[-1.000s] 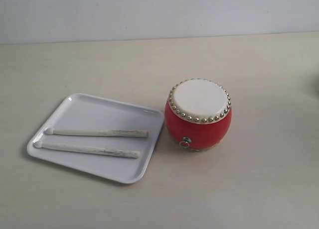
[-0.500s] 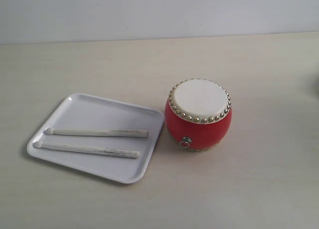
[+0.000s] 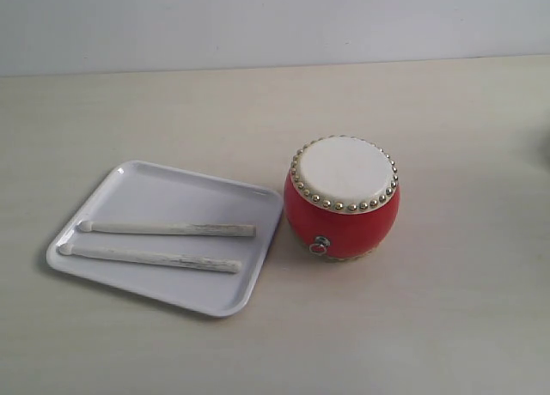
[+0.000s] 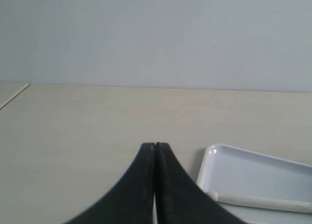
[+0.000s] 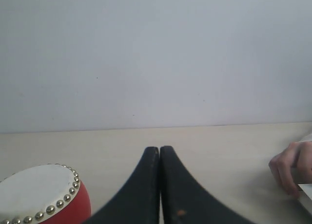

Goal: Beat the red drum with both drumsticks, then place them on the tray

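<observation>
1. My left fingers (image 4: 144,171) and right fingers (image 5: 146,173) are pressed closed, holding nothing.
2. Both drumsticks (image 3: 168,229) lie side by side on the tray (image 3: 172,191), beside the red drum (image 3: 342,208).
3. Risks: flat, thin sticks could slip when pinched, and the person's hand (image 5: 290,168) is near my right arm.

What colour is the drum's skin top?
Cream-white, ringed by brass-coloured studs, on the red drum; clearest in the exterior view.

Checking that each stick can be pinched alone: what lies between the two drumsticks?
Only a bare strip of the tray. The exterior view shows the drumsticks lying side by side on it, apart, with nothing in the gap.
</observation>
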Tool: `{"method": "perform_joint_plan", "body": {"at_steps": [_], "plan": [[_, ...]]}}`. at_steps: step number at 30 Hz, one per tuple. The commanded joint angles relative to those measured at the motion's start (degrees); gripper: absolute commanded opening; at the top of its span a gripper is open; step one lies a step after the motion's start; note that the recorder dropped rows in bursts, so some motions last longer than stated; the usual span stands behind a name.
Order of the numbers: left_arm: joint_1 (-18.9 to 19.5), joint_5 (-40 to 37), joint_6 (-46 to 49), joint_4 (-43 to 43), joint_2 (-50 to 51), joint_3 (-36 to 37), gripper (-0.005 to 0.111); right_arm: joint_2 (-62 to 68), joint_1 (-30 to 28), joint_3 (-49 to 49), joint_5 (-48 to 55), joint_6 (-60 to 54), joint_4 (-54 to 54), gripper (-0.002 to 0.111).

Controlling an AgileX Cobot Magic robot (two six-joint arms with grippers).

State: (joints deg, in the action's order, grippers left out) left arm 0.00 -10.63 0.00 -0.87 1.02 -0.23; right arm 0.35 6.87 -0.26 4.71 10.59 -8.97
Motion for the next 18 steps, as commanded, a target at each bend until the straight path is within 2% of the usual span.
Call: {"method": "perform_joint_plan", "body": {"at_steps": [1,18], "plan": [[-0.29,0.22,-0.46,-0.16,-0.29,0.23,0.000,-0.35,-0.25,0.26,-0.11,0.09,-0.03,0.000],[-0.29,0.23,-0.46,-0.16,-1.02,0.23,0.000,-0.35,-0.25,0.26,-0.11,0.09,-0.03,0.000]]}}
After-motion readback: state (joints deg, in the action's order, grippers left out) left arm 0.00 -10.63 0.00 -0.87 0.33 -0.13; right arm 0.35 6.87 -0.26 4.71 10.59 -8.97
